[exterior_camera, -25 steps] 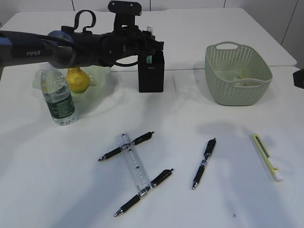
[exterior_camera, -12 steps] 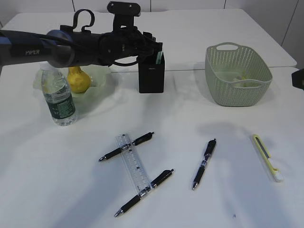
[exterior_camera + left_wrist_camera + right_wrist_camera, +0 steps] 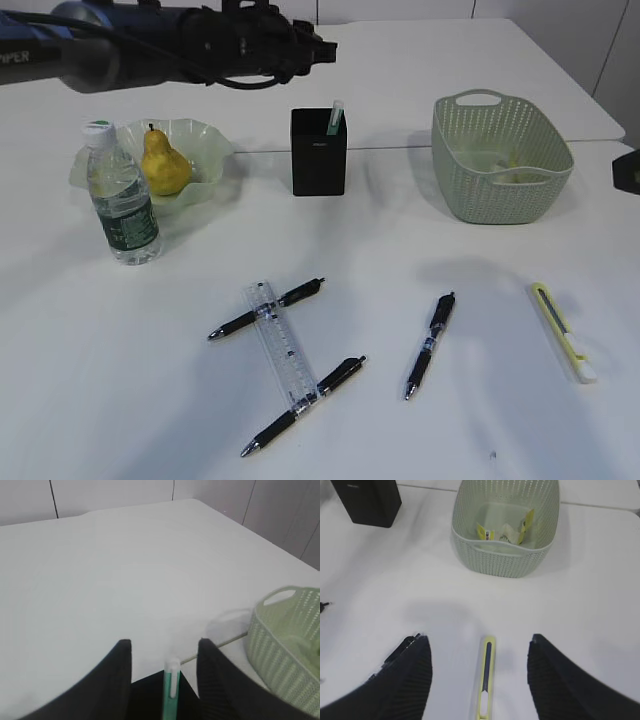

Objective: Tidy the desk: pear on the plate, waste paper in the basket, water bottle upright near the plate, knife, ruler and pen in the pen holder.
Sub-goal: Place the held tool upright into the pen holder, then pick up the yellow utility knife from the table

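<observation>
My left gripper (image 3: 161, 642) is open, lifted above the black pen holder (image 3: 319, 152), where a green pen (image 3: 170, 690) stands free of the fingers. On the table lie three black pens (image 3: 265, 308), two of them under the clear ruler (image 3: 282, 355). My right gripper (image 3: 477, 640) hangs open over the yellow knife (image 3: 486, 675), which lies between the fingers without touching them. The pear (image 3: 165, 162) sits on the green plate (image 3: 205, 140), and the water bottle (image 3: 120, 195) stands upright beside it. Waste paper (image 3: 505, 530) lies in the basket (image 3: 505, 555).
The basket (image 3: 500, 155) stands at the back right, close behind the knife (image 3: 563, 330). A table seam runs behind the pen holder. A dark part of the right arm (image 3: 628, 170) shows at the right edge.
My left gripper has opened and risen up and back from the pen holder, leaving the green pen standing in it. The right gripper has not moved.
</observation>
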